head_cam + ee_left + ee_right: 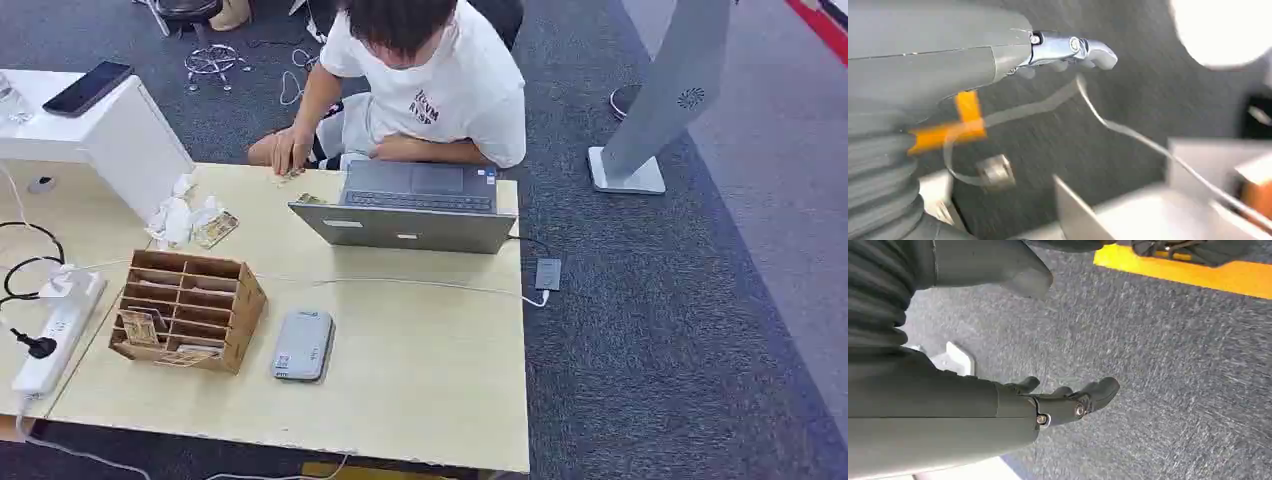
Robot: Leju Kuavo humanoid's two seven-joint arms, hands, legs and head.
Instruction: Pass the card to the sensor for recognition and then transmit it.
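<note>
Both arms hang low beside the body, so the step in hand is, by my judgement, the first reach for a card. The left hand (1068, 52) hangs over dark carpet with its fingers extended and apart and nothing in them; the view is blurred, with a pale cable crossing behind it. The right hand (1068, 402) likewise hangs above the grey carpet, fingers loosely spread and holding nothing. On the wooden table (420, 380), nearest the robot, stands a wooden slotted organizer (188, 310), and a card (138, 327) sits tucked in one of its lower left slots, with another lying at its front edge. Just beside the organizer, toward the robot's right, lies the grey card reader (302, 345), flat and apart from it, which I take to be the sensor. To do this well, the nearer arm, probably the left, should rise clear of the table edge and the white power strip (55, 335) with its cables, then take the card that the seated person holds out. Farther off are an open laptop (410, 205) and a seated person (420, 80) whose hand (290, 152) rests on the far edge, the likely giver.
</note>
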